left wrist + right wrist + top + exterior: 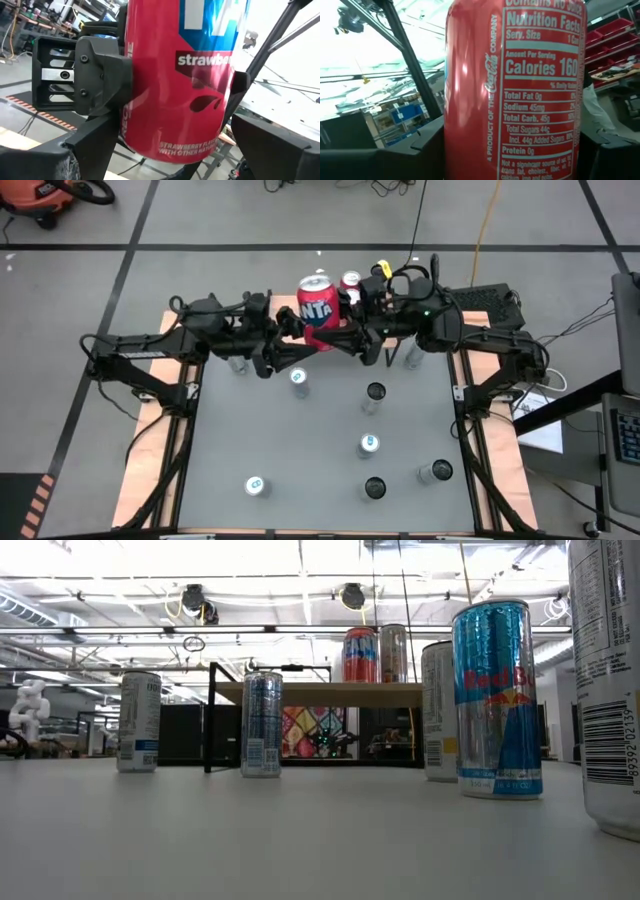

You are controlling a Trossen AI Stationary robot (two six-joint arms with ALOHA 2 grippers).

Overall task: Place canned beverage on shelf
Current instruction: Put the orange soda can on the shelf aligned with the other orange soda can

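- Handover step: right claw [345, 330] grips the tall red aluminium strawberry soda can [316, 311]; left claw [290, 332] spread open around it.
- Next, likely: set it onto the low wooden-topped shelf [330, 690].

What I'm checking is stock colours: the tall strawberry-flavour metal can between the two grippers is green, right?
Not quite. The tall strawberry-flavour metal can is red, not green; the left wrist view shows its red body and label. It does sit between the left gripper and the right gripper.
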